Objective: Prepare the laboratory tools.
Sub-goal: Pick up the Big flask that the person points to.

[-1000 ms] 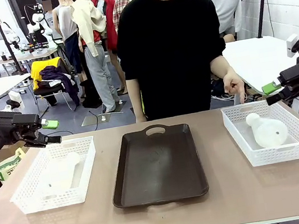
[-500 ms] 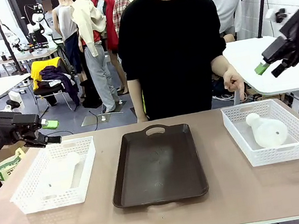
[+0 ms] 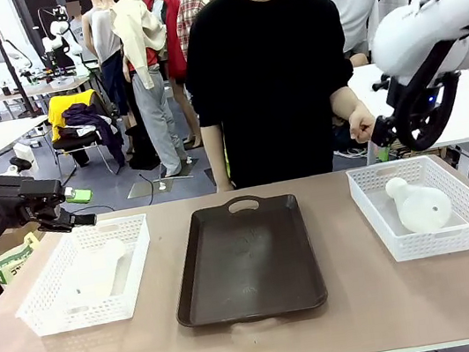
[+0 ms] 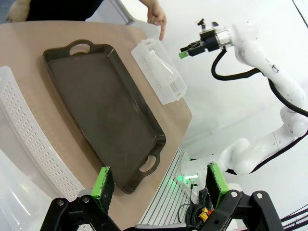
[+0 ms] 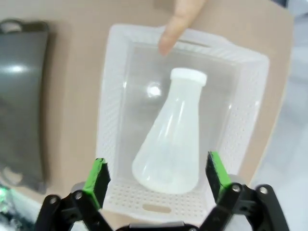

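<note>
The left gripper (image 3: pixel 82 208) has not moved in the last half second. It hangs at the far left corner of the left mesh basket (image 3: pixel 36 306), while the right arm (image 3: pixel 426 29) has swung in from the picture's edge to stand over the right mesh basket (image 3: pixel 459 240). The left gripper's jaws are spread wide and hold nothing. Under them, in the left wrist view, lie that basket's rim and the dark brown tray (image 3: pixel 248 263). The left flask (image 3: pixel 98 269) lies on its side in the left basket. The right flask (image 3: pixel 422 204) lies likewise in the right one, neck toward the person's hand (image 3: pixel 361 129). The right gripper (image 5: pixel 158 179) hovers directly above it, fingers wide apart and touching nothing.
</note>
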`<action>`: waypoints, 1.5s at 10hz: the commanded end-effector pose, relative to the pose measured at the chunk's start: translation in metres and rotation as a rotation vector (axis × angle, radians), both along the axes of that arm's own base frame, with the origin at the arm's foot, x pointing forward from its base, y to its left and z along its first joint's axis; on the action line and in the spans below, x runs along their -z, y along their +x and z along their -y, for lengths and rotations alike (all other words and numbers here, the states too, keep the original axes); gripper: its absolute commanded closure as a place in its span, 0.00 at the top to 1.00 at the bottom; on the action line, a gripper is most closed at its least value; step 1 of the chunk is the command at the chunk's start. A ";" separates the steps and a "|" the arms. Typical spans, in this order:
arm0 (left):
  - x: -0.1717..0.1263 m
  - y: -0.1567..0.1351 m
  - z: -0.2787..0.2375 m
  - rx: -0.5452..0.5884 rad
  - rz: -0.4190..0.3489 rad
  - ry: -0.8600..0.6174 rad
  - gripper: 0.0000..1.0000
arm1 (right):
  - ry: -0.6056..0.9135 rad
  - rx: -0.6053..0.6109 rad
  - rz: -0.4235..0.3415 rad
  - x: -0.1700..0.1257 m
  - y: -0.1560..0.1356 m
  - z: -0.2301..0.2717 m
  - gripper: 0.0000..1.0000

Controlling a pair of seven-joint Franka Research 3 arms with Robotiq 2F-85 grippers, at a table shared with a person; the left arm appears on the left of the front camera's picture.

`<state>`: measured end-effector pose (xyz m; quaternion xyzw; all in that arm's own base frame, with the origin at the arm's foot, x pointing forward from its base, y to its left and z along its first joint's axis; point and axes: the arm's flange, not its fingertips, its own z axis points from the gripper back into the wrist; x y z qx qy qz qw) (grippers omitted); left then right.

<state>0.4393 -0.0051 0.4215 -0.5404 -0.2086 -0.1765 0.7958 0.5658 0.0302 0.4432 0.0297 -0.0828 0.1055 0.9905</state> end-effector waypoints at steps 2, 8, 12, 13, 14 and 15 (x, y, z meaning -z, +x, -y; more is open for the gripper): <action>-0.001 0.000 -0.001 0.003 0.007 -0.010 1.00 | -0.042 0.114 0.037 0.030 0.029 0.001 1.00; -0.001 0.000 -0.001 0.003 0.007 -0.010 1.00 | -0.076 0.213 -0.015 0.085 0.050 0.000 1.00; -0.001 0.000 -0.001 0.003 0.007 -0.010 1.00 | -0.102 0.237 -0.026 0.105 0.055 0.001 1.00; -0.001 0.000 -0.001 0.003 0.007 -0.010 1.00 | -0.104 0.239 -0.040 0.110 0.056 0.002 1.00; -0.001 0.000 -0.001 0.003 0.007 -0.010 1.00 | -0.112 0.242 -0.042 0.112 0.056 0.001 1.00; -0.001 0.000 -0.001 0.003 0.007 -0.010 1.00 | -0.113 0.242 -0.044 0.111 0.056 0.000 1.00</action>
